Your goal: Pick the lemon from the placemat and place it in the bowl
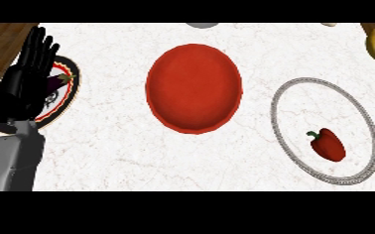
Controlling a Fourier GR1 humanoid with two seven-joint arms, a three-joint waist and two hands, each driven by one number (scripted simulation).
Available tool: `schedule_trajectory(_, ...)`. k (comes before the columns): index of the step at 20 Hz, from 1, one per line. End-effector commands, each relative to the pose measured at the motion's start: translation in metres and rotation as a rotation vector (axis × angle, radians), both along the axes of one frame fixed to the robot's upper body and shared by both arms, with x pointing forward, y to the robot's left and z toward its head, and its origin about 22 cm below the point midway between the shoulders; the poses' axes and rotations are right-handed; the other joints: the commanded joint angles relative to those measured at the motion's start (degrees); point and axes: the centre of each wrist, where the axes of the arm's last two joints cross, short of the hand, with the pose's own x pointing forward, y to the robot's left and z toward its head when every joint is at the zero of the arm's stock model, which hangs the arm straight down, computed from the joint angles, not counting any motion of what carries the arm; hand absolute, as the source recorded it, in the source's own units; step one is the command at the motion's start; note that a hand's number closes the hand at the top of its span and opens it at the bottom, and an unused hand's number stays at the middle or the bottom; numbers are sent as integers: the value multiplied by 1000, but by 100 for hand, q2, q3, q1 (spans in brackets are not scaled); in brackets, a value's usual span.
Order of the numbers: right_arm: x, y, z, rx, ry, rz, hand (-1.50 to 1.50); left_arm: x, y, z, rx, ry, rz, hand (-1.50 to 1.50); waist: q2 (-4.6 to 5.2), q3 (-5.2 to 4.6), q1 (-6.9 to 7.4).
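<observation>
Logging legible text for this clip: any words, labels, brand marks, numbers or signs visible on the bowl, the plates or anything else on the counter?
None readable: no text shows in the head view.
Red bowl: plain, unmarked.
Grey-rimmed plate holding the red pepper: only a rim pattern, no characters.
Plate at the left, partly behind the left hand: a dark figure, no legible writing.

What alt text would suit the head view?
A red bowl sits mid-counter; a red bell pepper lies on a round plate at right. The left hand rests open at left, over a plate holding an eggplant.
</observation>
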Motion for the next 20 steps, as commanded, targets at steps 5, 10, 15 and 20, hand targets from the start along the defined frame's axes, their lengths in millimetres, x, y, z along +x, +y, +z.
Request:
schedule_trajectory(5,21,24,50,289,8,250,150,-4,12,-12,-16,22,27,0,-69,-16,-178)
schedule_trajectory(10,50,88,69,344,115,346,150,-4,12,-7,2,12,43,0,-130,-25,-264)
schedule_trajectory(15,65,142,91,336,182,381,150,-11,13,-10,17,33,44,0,-154,-25,-293)
schedule_trajectory(20,74,205,95,287,233,410,150,-16,19,-15,-3,35,58,0,-152,-24,-334)
